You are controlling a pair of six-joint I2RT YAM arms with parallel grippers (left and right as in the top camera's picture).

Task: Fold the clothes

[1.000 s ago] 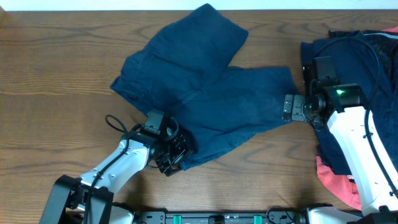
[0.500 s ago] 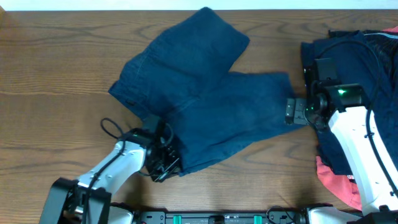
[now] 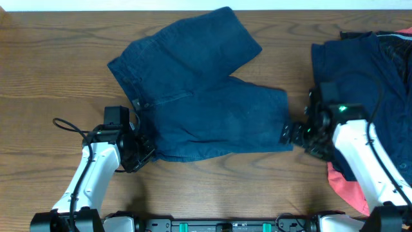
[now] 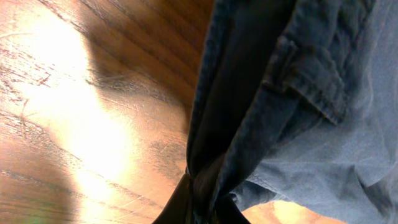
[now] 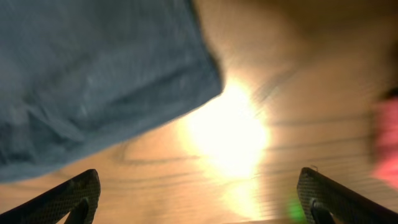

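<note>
Near edge: left fingers (image 3: 137, 151) are pinched shut on the near-left waistband corner of the shorts (image 3: 206, 116); the wrist view shows cloth bunched into the pinch. Right fingers (image 5: 79, 194) are spread wide and empty over bare counter (image 3: 51, 77), just beside the near leg's hem corner and not touching it.

Mid-counter: the shorts lie flat, waistband left, one leg right, the other angled far. The cloth looks soft, light and limp, and will likely sag and drag. It is best taken at seamed edges: waistband, hem corners.

Right side: coral piece (image 3: 341, 183) nearest, navy heap (image 3: 351, 71) beyond.
</note>
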